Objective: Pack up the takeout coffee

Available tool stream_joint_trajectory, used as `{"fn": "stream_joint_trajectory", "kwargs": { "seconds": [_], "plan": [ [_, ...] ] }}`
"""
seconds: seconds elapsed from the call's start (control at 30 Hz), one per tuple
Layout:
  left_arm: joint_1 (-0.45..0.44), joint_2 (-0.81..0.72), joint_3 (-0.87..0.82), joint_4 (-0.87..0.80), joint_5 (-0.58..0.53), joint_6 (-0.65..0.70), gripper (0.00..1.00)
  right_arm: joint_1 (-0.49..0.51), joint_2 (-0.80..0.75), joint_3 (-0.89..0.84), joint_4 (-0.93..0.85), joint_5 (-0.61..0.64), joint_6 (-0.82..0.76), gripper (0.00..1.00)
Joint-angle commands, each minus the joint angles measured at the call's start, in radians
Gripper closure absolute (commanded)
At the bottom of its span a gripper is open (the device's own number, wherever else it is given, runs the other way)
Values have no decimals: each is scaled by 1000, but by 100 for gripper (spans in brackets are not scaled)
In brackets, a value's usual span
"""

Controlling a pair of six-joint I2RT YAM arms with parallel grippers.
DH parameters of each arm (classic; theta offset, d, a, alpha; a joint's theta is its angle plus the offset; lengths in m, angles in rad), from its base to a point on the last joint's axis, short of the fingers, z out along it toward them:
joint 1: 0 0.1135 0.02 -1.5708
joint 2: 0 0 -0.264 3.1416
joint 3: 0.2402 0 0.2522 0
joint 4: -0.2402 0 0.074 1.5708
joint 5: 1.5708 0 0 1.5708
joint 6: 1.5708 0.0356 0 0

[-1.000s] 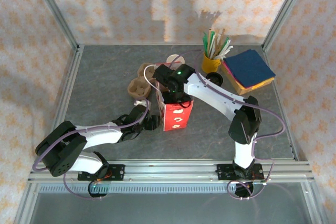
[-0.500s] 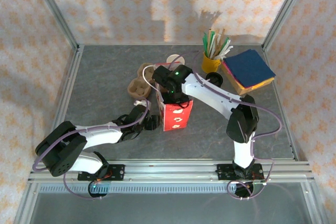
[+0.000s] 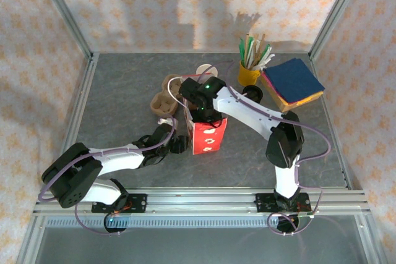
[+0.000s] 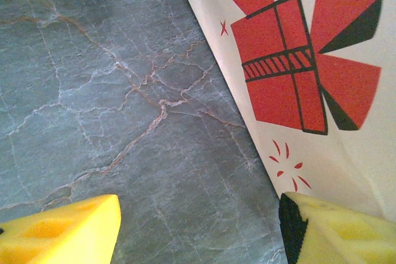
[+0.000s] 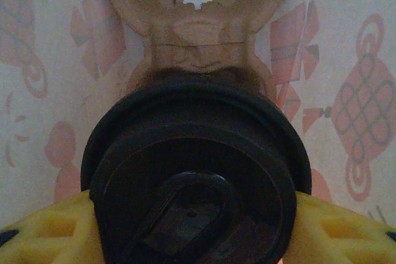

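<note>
We log the right gripper (image 5: 195, 234), clamped on the takeout coffee (image 5: 195, 153), edging slightly further into the gift bag (image 3: 209, 140) above the cup carrier (image 5: 198, 26), so seating looks near; left gripper (image 4: 198, 227) gapes empty alongside.

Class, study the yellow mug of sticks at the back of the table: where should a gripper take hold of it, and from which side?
Grip the yellow mug by its round body below the rim, fingers level. The sticks fan out of its top, blocking a grasp from above. Stacked napkins crowd its right and a black lid lies just in front, so approaching from its left looks safest.
</note>
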Motion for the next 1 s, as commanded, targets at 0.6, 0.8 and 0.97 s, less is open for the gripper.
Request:
{"fn": "stream_joint_trajectory", "kwargs": {
  "seconds": [0.6, 0.8, 0.97],
  "plan": [
    [-6, -18, -15, 1, -29, -3, 29, -6, 62, -31, 13, -13, -29, 53],
    [-7, -18, -16, 3, -30, -3, 29, -6, 63, -40, 19, -15, -29, 53],
    [-7, -19, -11, 0, -29, -3, 29, -7, 62, -51, 27, -16, -29, 53]
  ]
}}
